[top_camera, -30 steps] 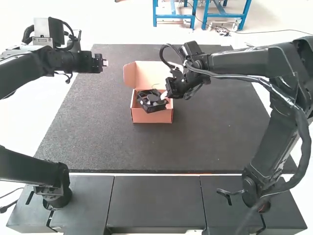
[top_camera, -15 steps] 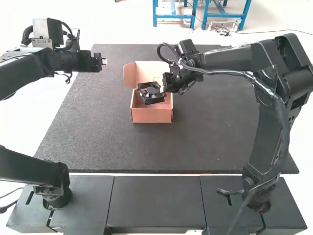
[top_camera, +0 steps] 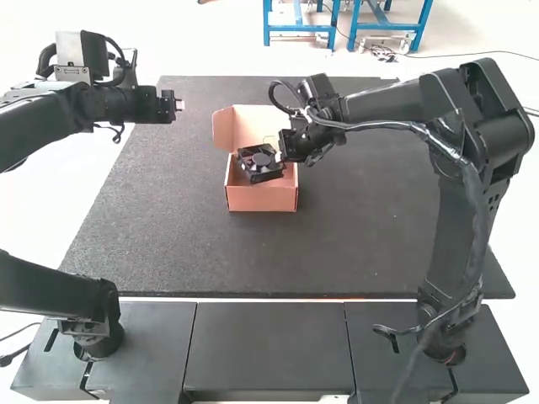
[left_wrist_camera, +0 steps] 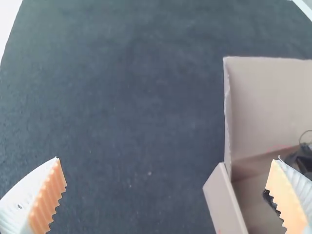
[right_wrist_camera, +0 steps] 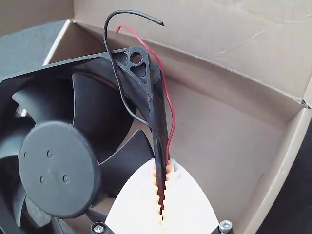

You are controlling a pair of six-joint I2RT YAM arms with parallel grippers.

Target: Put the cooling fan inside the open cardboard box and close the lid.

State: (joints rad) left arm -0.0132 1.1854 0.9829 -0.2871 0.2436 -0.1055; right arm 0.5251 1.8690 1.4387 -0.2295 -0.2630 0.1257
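Observation:
A black cooling fan (top_camera: pixel 258 162) with a red and a black wire hangs tilted over the open cardboard box (top_camera: pixel 260 194). My right gripper (top_camera: pixel 286 154) is shut on the fan's frame edge (right_wrist_camera: pixel 158 161), just above the box's right wall. The fan's hub and blades (right_wrist_camera: pixel 53 168) face the wrist camera, with the box's inner walls (right_wrist_camera: pixel 229 141) behind. The box's lid (top_camera: pixel 240 124) stands upright at its far side. My left gripper (top_camera: pixel 175 107) is open above the mat, left of the box and apart from it; its orange pads (left_wrist_camera: pixel 46 195) frame the box's corner (left_wrist_camera: pixel 222 192).
The box sits mid-mat on a black mat (top_camera: pixel 168 219) that covers most of the table. Bare mat lies all around the box. Blue metal frames (top_camera: pixel 337 21) stand beyond the table's far edge.
My right gripper has carried the fan a little to the left and away, still hanging tilted above the box's opening. The left arm has kept still.

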